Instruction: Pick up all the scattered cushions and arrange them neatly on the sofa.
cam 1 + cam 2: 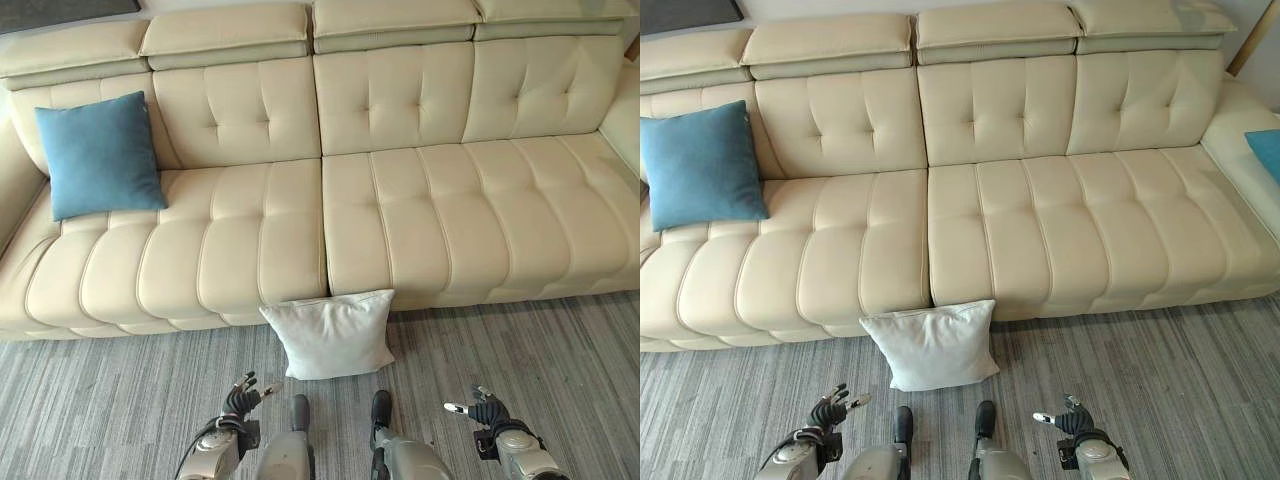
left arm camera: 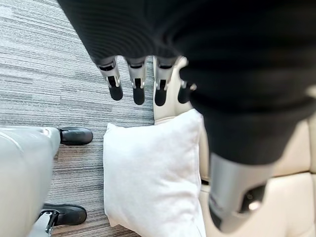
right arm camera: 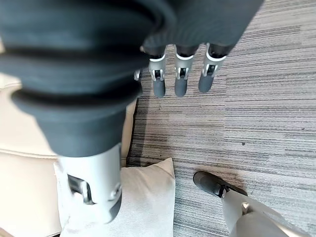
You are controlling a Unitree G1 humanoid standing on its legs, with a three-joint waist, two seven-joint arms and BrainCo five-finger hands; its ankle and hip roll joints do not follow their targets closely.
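White cushion (image 1: 333,335) on floor vs sofa (image 1: 420,210); blue cushion (image 1: 98,155) on seat.

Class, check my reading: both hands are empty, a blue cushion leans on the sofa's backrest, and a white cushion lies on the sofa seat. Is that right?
Not quite. The white cushion is not on the seat: the left eye view shows it on the grey floor, propped against the sofa front. The rest holds: the blue cushion leans on the backrest, and the left hand and right hand are empty.
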